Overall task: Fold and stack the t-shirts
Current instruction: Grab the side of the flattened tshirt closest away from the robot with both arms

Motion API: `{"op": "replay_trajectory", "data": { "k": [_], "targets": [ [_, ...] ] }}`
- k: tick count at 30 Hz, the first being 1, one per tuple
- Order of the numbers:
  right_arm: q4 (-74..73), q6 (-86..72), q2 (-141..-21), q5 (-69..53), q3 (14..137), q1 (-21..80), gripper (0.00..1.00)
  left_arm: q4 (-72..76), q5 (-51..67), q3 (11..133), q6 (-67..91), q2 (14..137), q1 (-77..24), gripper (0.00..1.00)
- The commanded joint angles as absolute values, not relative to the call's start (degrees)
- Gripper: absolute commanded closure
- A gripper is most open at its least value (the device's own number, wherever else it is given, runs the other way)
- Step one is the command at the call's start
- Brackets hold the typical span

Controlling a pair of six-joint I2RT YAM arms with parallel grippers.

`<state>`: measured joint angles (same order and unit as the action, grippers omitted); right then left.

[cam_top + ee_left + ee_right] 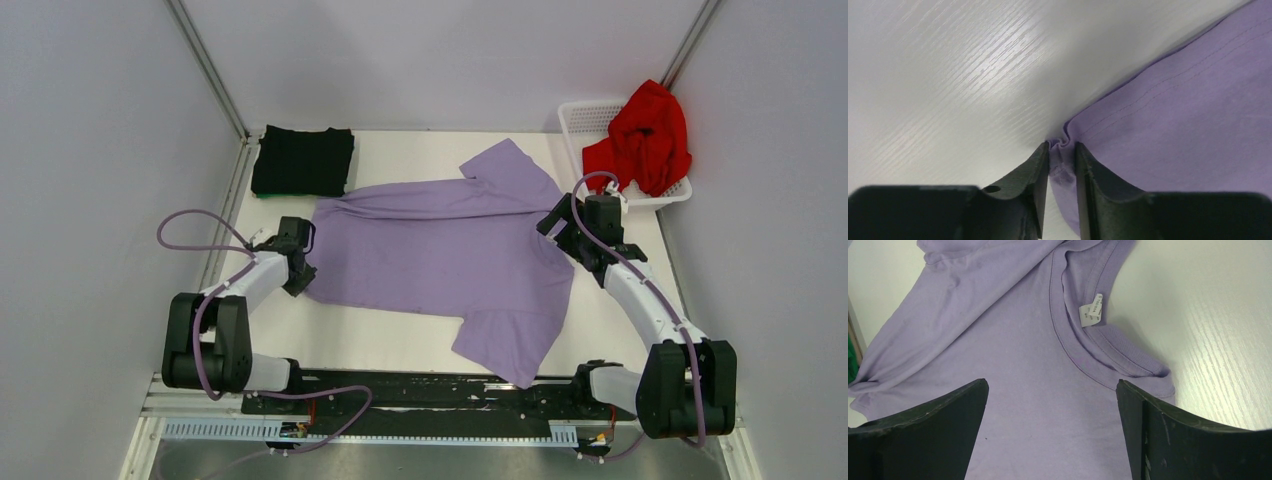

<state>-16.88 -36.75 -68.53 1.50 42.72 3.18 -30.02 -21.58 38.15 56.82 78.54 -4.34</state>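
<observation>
We see a pale wood-grain table (390, 335), matte with a faint sheen. Most of it is covered by the lavender t-shirt (440, 250), which lies open and unfolded between the two sets of jaws with both sleeves out. It is soft, thin knit with long shallow wrinkles.

Far beyond the left jaws sits the black t-shirt (303, 160), already a neat rectangular fold. We judge that two garments are done, counting the green one under it.

Beyond the right jaws and to their outer side, the red t-shirt (645, 140) is bunched in a heap in the white lattice basket (585, 115), untouched. By our reckoning, about half of the job is finished. The lavender fold is just being set up, and the red shirt and the rest of the stacking remain.

The left gripper (1062, 147) has its jaws drawn nearly together on the lavender shirt's corner. A small pucker of cloth is pinched in the narrow slot between them, and bare table lies to their left.

The right gripper (1052, 385) hangs spread wide over the shirt with nothing in it. The ribbed collar (1108, 357) curves just ahead of its jaws.

A small white label (1090, 315) sits inside the neckline. Fine parallel stitching runs along the hem (1148, 100) ahead of the left jaws.
</observation>
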Motion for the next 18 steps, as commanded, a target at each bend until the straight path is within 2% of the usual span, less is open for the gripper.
{"op": "replay_trajectory", "data": {
  "k": [1, 3, 10, 16, 18],
  "targets": [
    [-15.0, -36.3, -69.2, 2.4, 43.2, 3.1, 0.00, -27.1, -17.1, 36.5, 57.6, 81.7, -4.0, 0.89],
    [-15.1, -36.4, -69.5, 2.2, 43.3, 3.1, 0.00, -27.6, -17.0, 36.6, 57.5, 81.1, -4.1, 1.00],
    [-20.6, -34.6, -69.1, 2.8, 45.8, 6.0, 0.02, -29.3, -17.2, 36.6, 55.6, 74.4, -4.0, 1.00],
    [-36.3, -37.0, -68.2, 8.3, 50.1, 20.7, 0.04, -30.2, -19.5, 34.6, 54.4, 68.6, -4.0, 1.00],
    [-42.7, -39.6, -68.2, 7.4, 49.2, 26.0, 0.08, -29.9, -19.4, 33.9, 54.3, 67.3, -4.0, 1.00]
  ]
}}
